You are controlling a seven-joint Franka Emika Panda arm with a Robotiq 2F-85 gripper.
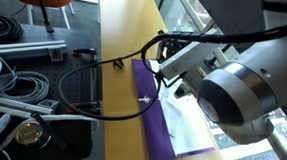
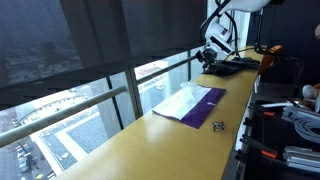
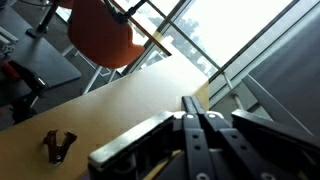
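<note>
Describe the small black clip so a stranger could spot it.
A long wooden counter runs along the window, with a purple cloth lying on it. Just off the cloth's end, on bare wood near the room-side edge, sits the small black clip, tiny and dark beside the broad flat cloth.

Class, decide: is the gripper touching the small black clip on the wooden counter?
Apart. In an exterior view the whole purple cloth lies between the shut gripper and the clip.

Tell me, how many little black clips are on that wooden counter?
1. The clip lies on the bare counter just beyond the purple sheet's end; the arm may hide others.
</note>
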